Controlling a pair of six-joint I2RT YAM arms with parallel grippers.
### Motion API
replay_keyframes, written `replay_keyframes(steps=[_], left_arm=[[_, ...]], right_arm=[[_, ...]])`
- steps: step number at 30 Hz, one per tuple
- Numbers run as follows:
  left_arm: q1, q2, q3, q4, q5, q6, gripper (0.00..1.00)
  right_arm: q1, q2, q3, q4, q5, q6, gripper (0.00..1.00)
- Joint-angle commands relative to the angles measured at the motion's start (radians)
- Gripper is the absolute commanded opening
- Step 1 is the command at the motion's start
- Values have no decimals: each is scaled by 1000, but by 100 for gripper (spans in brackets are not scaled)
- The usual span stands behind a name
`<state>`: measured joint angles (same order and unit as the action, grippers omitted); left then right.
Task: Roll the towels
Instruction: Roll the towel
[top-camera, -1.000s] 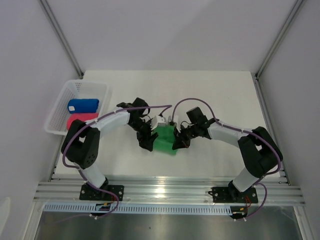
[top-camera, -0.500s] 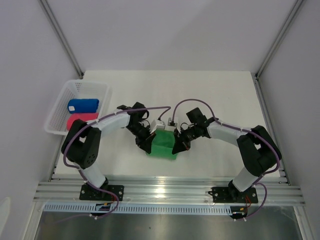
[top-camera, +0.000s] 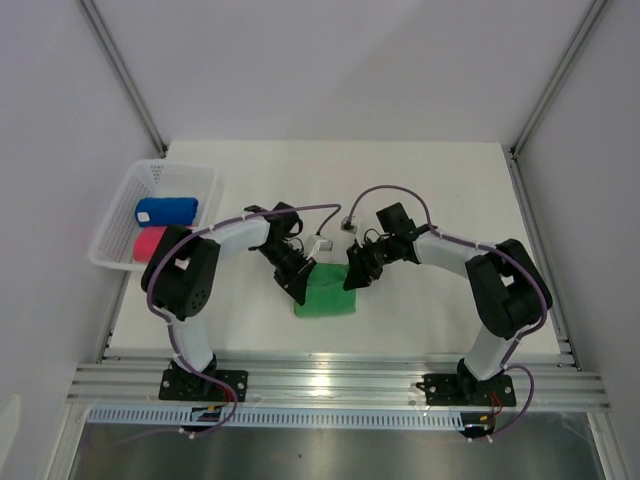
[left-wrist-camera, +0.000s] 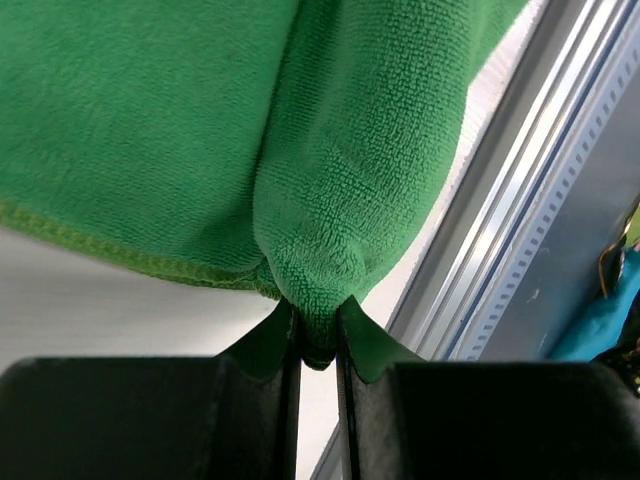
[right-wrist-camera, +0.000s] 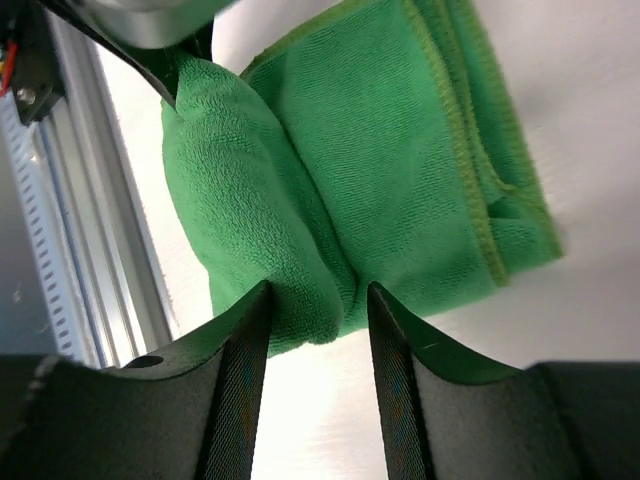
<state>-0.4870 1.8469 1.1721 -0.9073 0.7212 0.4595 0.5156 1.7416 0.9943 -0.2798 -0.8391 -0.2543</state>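
The green towel (top-camera: 328, 295) lies folded on the white table between my two grippers. My left gripper (top-camera: 297, 281) is shut on a thick fold at its left edge; in the left wrist view the fold (left-wrist-camera: 330, 230) is pinched between the fingertips of the left gripper (left-wrist-camera: 318, 312). My right gripper (top-camera: 352, 276) stands open at the towel's right edge. In the right wrist view the right gripper (right-wrist-camera: 320, 292) straddles a rounded fold of the green towel (right-wrist-camera: 380, 150) without pinching it. The blue towel (top-camera: 166, 211) and the pink-red towel (top-camera: 150, 243) lie rolled in the basket.
The white mesh basket (top-camera: 160, 170) sits at the table's left edge. An aluminium rail (top-camera: 340, 380) runs along the near edge, close to the towel, and shows in the left wrist view as the rail (left-wrist-camera: 520, 230). Slanted frame posts stand at the back corners.
The left gripper closed on the towel's fold. The right gripper opened. The towel went from a raised bunch to lying flatter on the table.
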Motion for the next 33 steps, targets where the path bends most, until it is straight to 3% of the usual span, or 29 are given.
replay_keyframes(steps=[1,8,14,19,26,33], left_arm=[[14,12,38,38,-46,-74,9],[16,35,69,48,-80,-110,13],[16,48,97,44,-86,-120,18],[16,61,107,41,-94,-137,22],[16,72,123,38,-101,-143,28],[16,95,178,21,-160,-147,35]], right_arm=[[-3,-88,24,42,118,17,46],[3,-278,-20,-12,274,-100,46],[145,-379,-172,227,287,-126,34],[231,-352,-279,586,267,-2,18],[251,-222,-273,654,373,43,10],[244,-143,-252,561,422,35,6]])
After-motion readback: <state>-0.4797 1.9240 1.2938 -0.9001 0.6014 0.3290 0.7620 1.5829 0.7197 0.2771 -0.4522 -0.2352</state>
